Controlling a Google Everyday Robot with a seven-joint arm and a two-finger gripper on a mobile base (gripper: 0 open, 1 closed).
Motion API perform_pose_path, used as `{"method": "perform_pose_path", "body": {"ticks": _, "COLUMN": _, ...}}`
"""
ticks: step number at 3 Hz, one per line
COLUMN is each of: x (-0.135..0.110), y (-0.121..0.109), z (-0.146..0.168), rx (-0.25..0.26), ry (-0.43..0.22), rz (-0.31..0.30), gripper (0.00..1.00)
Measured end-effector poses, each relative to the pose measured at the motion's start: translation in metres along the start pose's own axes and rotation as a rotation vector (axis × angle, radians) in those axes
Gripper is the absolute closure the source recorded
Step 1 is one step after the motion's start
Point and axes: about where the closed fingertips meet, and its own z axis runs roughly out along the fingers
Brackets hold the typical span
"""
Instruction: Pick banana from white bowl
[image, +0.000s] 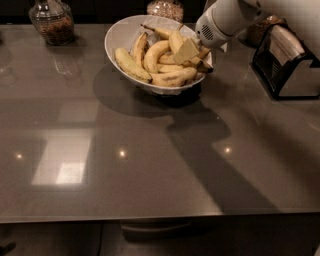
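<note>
The white bowl stands at the back middle of the grey table and holds several yellow bananas. A long arched banana lies along the bowl's left side. Another thick banana rises in the middle of the pile. My gripper comes in from the upper right on a white arm. It is down inside the right half of the bowl, against the thick middle banana and over the bananas on the right. I cannot tell whether it holds any of them.
A glass jar of brown contents stands at the back left and another jar stands behind the bowl. A black and silver holder sits to the right of the bowl. The arm's shadow runs across the table.
</note>
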Motion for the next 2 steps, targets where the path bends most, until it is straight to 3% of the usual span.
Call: {"method": "perform_pose_path", "body": {"ticks": 2, "x": 0.0117, "y": -0.0099, "z": 0.0125, "rx": 0.012, "ry": 0.051, "rz": 0.021, "gripper": 0.46}}
